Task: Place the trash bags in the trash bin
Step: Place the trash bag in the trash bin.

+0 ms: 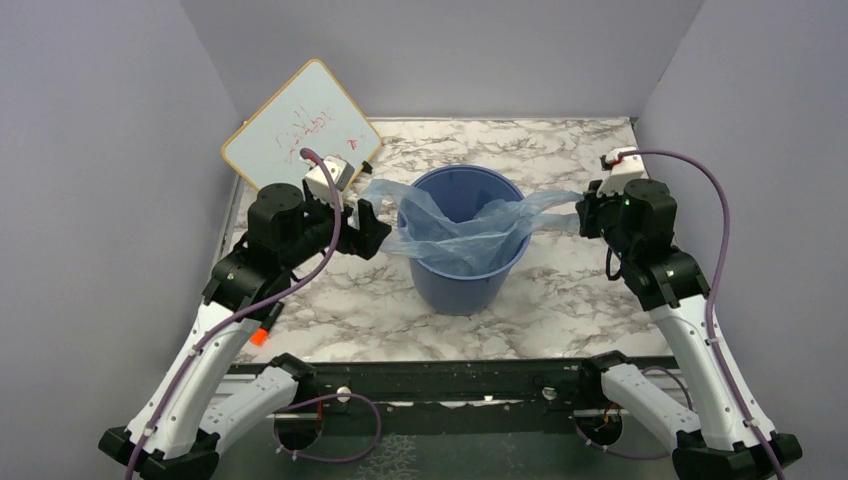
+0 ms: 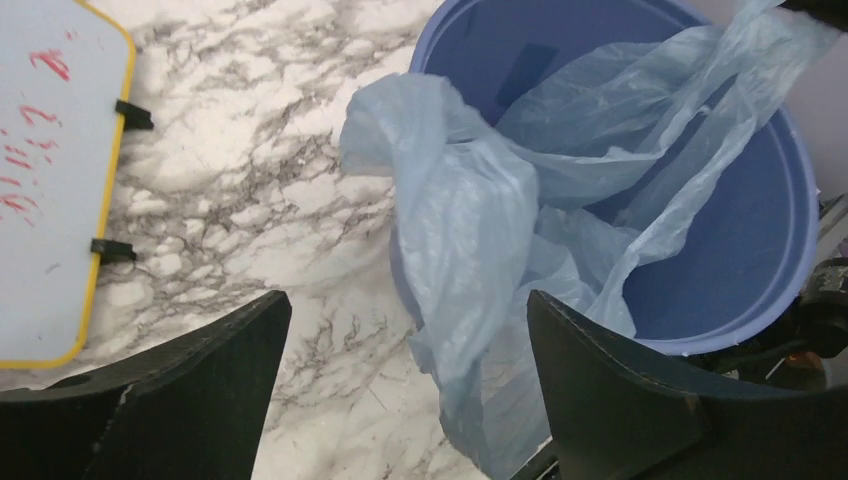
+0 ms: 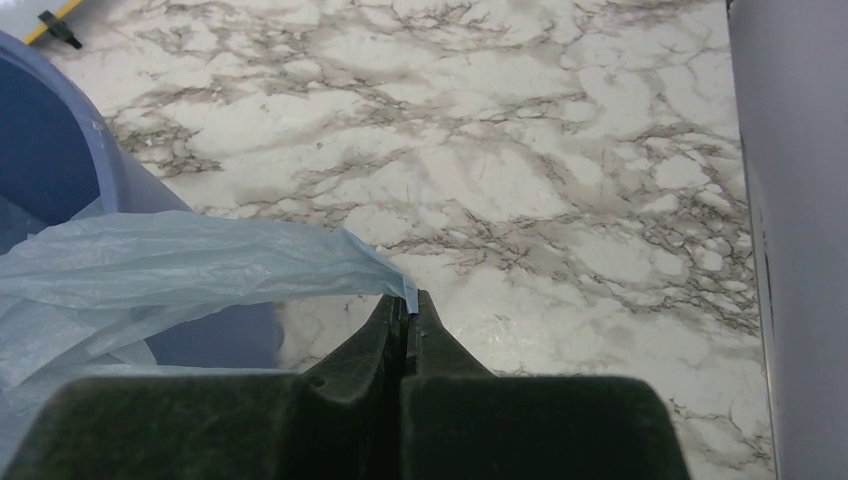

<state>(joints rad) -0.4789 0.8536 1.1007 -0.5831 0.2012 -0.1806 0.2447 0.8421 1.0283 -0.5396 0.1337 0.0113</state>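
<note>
The blue trash bin [image 1: 466, 285] stands mid-table. The light-blue trash bag [image 1: 455, 232] is draped over it, partly inside, with one flap over the left rim and one stretched past the right rim. My right gripper [image 1: 583, 215] is shut on the bag's right corner [image 3: 395, 285], just right of the bin [image 3: 60, 150]. My left gripper [image 1: 368, 228] is open, just left of the bin, its fingers [image 2: 640, 400] on either side of the hanging bag flap [image 2: 470, 260] without touching it. The bin's rim [image 2: 760, 330] shows in the left wrist view.
A white board with red writing [image 1: 300, 125] leans at the back left, close behind my left wrist; it also shows in the left wrist view [image 2: 50, 180]. Grey walls close in the marble table [image 1: 560, 300] on three sides.
</note>
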